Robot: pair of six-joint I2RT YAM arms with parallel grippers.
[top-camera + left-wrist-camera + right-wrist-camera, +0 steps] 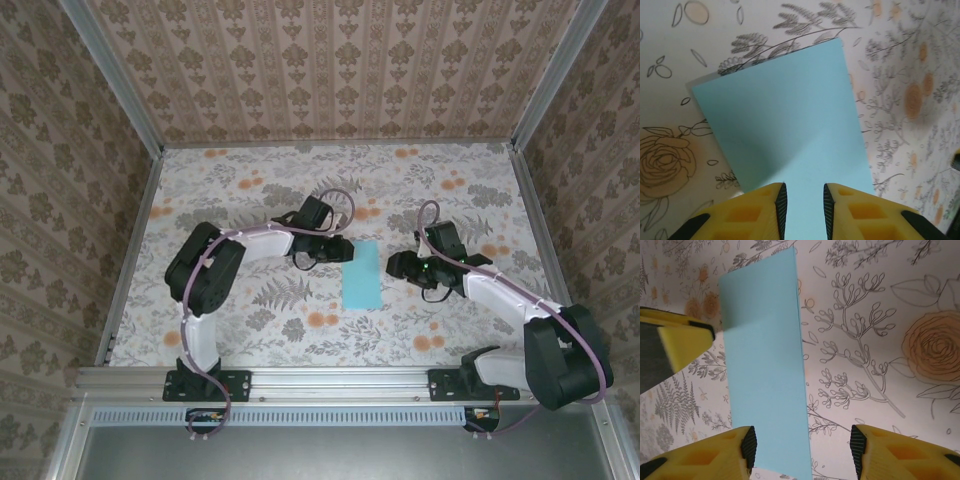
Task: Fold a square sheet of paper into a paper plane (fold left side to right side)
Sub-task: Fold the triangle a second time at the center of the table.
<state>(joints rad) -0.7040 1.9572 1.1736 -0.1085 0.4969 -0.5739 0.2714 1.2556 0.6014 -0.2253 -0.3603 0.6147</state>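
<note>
Thin light cyan-blue paper sheet [361, 275] (folded narrow) lies between your grippers | left gripper [804, 194]: slightly apart over its end | right gripper [802, 442]: wide apart, empty.

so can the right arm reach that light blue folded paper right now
Probably yes: the right gripper hangs open just to the right of the light blue folded paper, one paper edge in front of its jaws and nothing in the way. The left gripper is over the same sheet, so it could crowd things.

White-and-black arms [200, 338], lilac cables [419, 218], yellow pincer fingers [735, 218].
</note>
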